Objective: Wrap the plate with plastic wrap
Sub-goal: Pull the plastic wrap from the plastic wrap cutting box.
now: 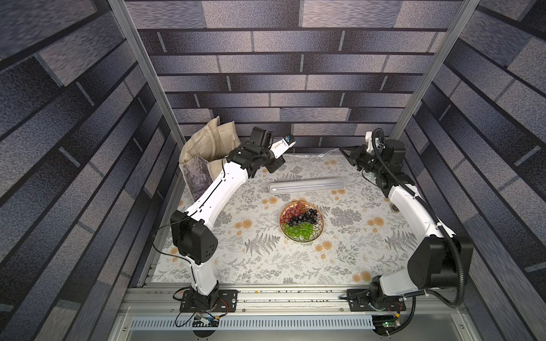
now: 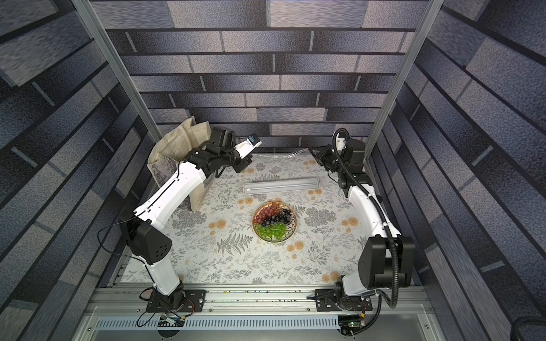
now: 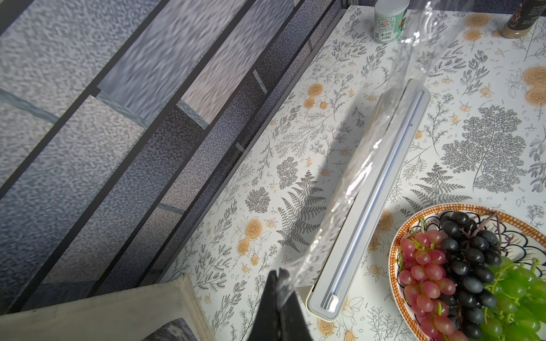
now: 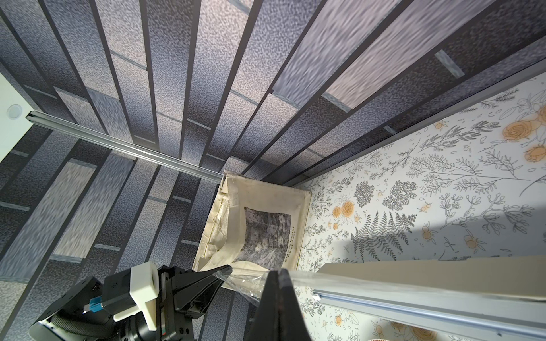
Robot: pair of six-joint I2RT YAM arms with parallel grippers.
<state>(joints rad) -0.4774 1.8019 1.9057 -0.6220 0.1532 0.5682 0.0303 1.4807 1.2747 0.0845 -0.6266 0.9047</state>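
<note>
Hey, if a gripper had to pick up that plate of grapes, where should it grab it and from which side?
Probably pinch the plate by its rim on the side facing the right arm, coming down from above. It lies flat and shallow, and the grapes leave bare dish there for the inner finger.

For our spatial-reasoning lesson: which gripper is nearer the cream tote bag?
Left. The left gripper hangs beside the tote bag; the right gripper is farther off, at the other end of the stretched plastic wrap.
</note>
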